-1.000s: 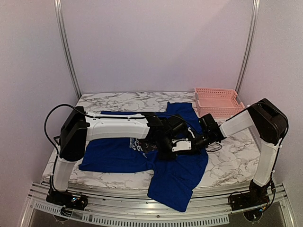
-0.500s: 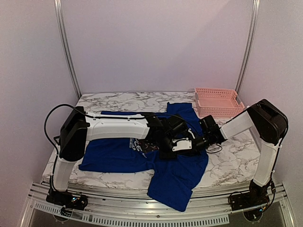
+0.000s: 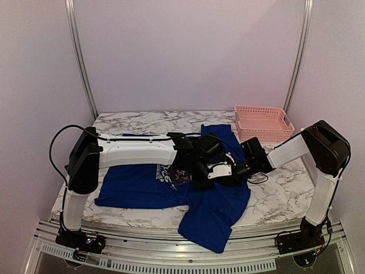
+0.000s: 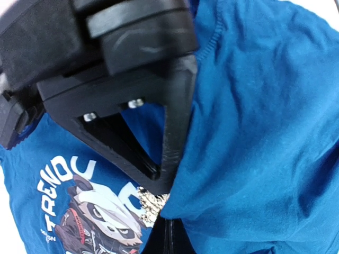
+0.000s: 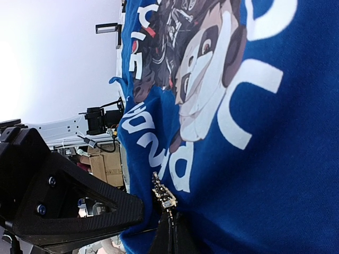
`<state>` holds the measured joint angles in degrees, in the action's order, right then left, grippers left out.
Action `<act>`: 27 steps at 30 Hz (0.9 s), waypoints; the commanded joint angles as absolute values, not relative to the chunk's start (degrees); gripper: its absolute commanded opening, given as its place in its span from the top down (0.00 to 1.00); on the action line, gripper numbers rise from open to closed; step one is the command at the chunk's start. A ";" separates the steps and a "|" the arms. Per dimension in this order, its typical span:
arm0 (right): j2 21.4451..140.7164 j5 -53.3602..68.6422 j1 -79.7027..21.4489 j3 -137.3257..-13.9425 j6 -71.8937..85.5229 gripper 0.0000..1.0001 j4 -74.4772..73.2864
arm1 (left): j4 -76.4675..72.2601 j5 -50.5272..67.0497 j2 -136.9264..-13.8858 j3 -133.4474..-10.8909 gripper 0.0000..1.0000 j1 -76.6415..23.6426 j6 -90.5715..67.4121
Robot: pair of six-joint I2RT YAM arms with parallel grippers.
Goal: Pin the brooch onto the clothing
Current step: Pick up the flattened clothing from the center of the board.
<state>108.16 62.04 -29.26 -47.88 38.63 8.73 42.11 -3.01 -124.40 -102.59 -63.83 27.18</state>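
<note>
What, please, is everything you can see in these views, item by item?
T-shirt: 1, royal blue with white-lettered print, spread on the table, hanging over its near edge
brooch: 1, pale and glittering, beside the print, in the right arm's jaws
basket: 1, pink, table's far right corner
table: 1, white marble with grey veins, under everything
frame posts: 2, silver, against the back wall
left arm: 1, white and black, over the T-shirt, jaws shut on a fold
right arm: 1, white and black, from the right, jaws shut on the brooch

Blue shirt (image 3: 137,185) (marbled table (image 3: 148,121)) — pink basket (image 3: 262,123)
</note>
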 commanded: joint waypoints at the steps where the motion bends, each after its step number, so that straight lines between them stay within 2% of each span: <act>1: 104.56 69.37 -30.06 -47.30 40.67 1.00 14.65 | 42.66 -2.46 -124.33 -101.28 1.00 -62.95 26.63; 27: 101.70 69.85 -30.03 -48.78 41.60 1.00 14.66 | 41.53 -1.05 -123.48 -96.47 1.00 -62.93 26.10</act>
<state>106.13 63.66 -29.63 -47.16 41.36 10.33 38.37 -2.13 -122.28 -99.15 -63.31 26.35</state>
